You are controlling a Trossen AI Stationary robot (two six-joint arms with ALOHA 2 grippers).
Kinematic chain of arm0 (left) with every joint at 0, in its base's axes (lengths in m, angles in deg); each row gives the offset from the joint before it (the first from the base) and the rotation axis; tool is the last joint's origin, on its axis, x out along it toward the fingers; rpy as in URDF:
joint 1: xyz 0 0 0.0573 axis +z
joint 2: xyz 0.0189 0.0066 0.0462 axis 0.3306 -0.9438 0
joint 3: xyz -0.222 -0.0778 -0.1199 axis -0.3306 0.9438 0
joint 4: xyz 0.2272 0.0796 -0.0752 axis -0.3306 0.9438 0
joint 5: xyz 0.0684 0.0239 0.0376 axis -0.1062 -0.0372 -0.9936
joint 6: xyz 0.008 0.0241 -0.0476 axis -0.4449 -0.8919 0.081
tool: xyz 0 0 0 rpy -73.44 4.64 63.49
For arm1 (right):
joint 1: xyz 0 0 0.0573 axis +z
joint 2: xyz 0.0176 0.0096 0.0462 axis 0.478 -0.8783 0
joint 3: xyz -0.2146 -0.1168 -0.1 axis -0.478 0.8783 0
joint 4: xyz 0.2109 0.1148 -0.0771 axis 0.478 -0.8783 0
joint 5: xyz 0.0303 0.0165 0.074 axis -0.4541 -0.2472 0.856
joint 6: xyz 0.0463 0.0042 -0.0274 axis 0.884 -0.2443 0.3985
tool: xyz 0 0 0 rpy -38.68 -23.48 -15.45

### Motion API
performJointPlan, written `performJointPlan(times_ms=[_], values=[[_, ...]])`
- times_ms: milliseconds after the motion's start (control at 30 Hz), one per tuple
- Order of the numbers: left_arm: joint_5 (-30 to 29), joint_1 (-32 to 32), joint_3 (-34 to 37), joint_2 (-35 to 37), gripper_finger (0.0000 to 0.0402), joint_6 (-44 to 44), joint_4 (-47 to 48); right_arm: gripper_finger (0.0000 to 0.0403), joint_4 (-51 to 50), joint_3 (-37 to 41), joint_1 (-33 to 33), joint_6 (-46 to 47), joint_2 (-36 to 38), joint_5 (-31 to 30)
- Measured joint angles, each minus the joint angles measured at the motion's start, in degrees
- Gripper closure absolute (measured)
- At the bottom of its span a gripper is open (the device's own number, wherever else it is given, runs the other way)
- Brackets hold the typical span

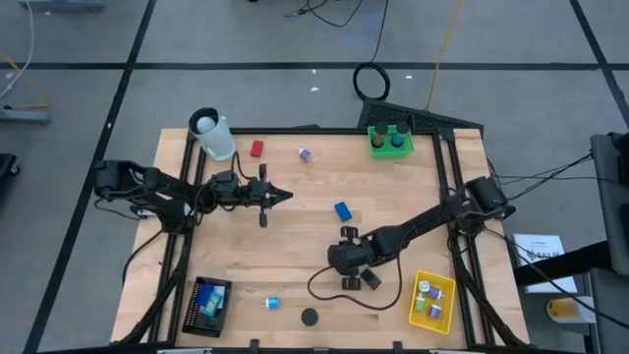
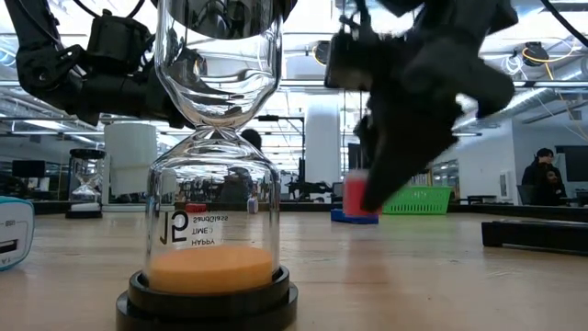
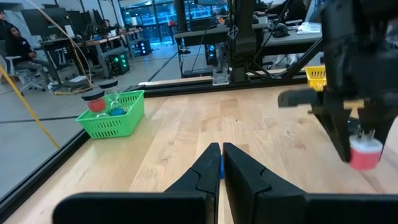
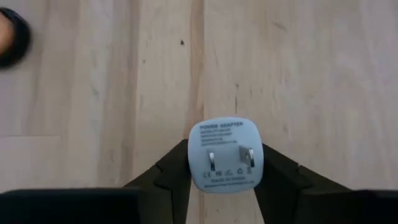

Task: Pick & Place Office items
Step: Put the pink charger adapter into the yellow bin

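Note:
My right gripper (image 1: 356, 275) (image 4: 225, 186) points down over the table's near middle, shut on a white power adapter (image 4: 225, 154) with two metal prongs. In the left wrist view the adapter (image 3: 365, 154) looks pinkish below the dark fingers. My left gripper (image 1: 285, 195) (image 3: 221, 163) waits shut, held level over the table's left half. Loose on the wood lie a blue block (image 1: 342, 210), a red block (image 1: 257, 148), a purple power adapter and a teal piece (image 1: 272, 303). An hourglass (image 2: 216, 184) with orange sand stands on its black base (image 1: 310, 317). My right gripper pinches the power adapter between its two fingers (image 4: 280, 177) by two opposite side walls (image 4: 194, 163), coming from above and pointing down. The pronged face (image 4: 225, 140) is turned up toward the wrist. The adapter is upright and seems lifted just clear of the table.
Yellow tray (image 1: 432, 300) with small items sits at the near right, black mesh tray (image 1: 208, 305) at the near left, green tray (image 1: 390, 140) at the far right. A white cup (image 1: 211, 133) stands at the far left. Black rails (image 1: 462, 246) frame the table.

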Motion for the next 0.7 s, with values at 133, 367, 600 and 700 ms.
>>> performJointPlan(times_ms=[133, 367, 600, 700], values=[[0.0, 0.0, 0.0, 0.0, 0.0376, 0.0, 0.4, 0.0276, -2.7, 0.0, 0.4, 2.0, 4.0, 0.0], [0.0, 0.0, 0.0, 0.0, 0.0376, 0.0, 0.3, 0.0268, -13.9, 0.0, 4.9, 11.9, 14.3, 0.0], [0.0, 0.0, 0.0, 0.0, 0.0376, 0.0, 0.5, 0.0275, -26.6, 0.0, 13.9, 31.0, 22.5, 0.0], [0.0, 0.0, 0.0, 0.0, 0.0376, 0.0, 0.6, 0.0275, -32.9, 0.0, 18.7, 40.3, 23.9, 0.0]])
